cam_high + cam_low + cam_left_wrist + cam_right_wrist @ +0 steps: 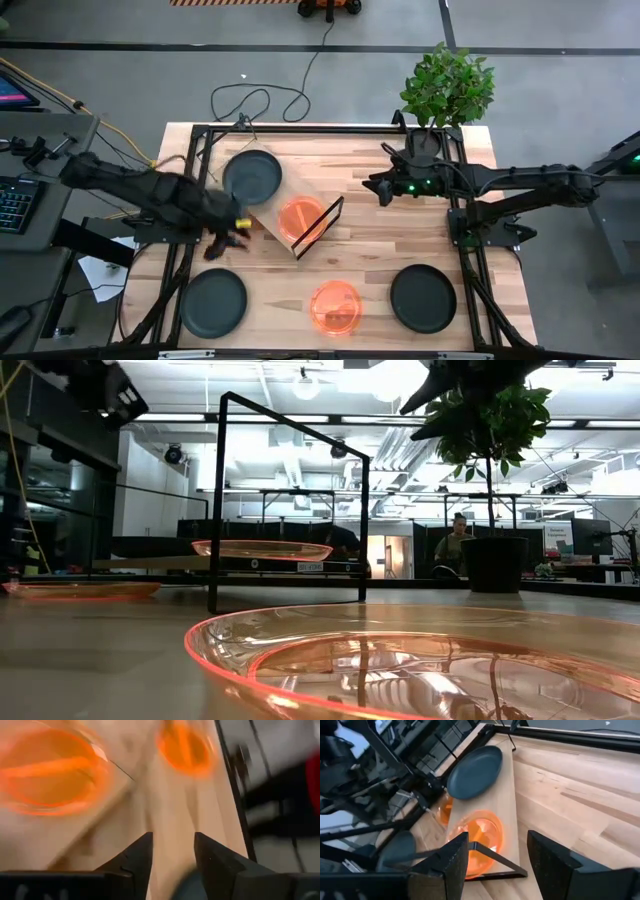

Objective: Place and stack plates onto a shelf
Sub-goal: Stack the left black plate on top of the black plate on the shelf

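Observation:
The shelf (285, 195) lies slantwise on the table, its black wire frame (322, 222) at the near-right end. On its board rest a dark plate (252, 177) and an orange plate (300, 217). A second orange plate (444, 810) lies on the table against the shelf's left side. Near the front edge lie a dark plate (214, 302), an orange plate (335, 305) and another dark plate (423, 298). My left gripper (226, 240) is open and empty, just left of the shelf. My right gripper (375, 188) is open and empty, right of the shelf.
A potted plant (430, 140) stands at the far right of the table, close behind my right arm. Black frame rails (300, 128) run along the table's far, left and right edges. Bare wood (390, 245) lies between the shelf and the near row of plates.

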`<state>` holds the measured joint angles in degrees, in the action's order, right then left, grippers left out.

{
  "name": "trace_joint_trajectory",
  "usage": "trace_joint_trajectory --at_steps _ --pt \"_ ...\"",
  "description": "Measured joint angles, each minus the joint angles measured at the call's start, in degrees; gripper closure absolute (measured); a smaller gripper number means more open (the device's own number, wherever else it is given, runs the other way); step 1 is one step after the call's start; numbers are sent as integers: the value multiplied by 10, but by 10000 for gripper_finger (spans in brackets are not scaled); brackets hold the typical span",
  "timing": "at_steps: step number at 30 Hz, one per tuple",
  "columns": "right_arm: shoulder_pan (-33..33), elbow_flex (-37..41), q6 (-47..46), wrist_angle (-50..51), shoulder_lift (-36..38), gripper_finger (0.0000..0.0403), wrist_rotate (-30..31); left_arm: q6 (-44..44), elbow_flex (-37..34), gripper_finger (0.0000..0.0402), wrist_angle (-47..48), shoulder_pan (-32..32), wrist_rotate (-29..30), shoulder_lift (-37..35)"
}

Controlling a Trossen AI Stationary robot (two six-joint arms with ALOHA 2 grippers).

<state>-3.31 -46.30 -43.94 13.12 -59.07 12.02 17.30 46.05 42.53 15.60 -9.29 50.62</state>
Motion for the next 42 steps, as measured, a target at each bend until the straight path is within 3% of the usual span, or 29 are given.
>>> trace_joint_trajectory --at_steps 8,16,23,29,35,42 --pt "1 0 62 16 -2 219 -6 -165 10 238 9 143 -8 190" --pt "1 0 94 25 -2 219 -7 -220 10 233 -23 214 3 315" --pt "1 0 99 30 -2 219 -11 -230 10 233 -35 210 65 350" --pt "1 0 94 31 -2 219 -11 -257 0 233 -38 211 6 362" --pt "1 0 79 30 -2 219 -11 -267 -21 234 -101 207 13 383" --pt "1 0 69 25 -2 219 -4 -265 -21 250 -103 207 4 399"
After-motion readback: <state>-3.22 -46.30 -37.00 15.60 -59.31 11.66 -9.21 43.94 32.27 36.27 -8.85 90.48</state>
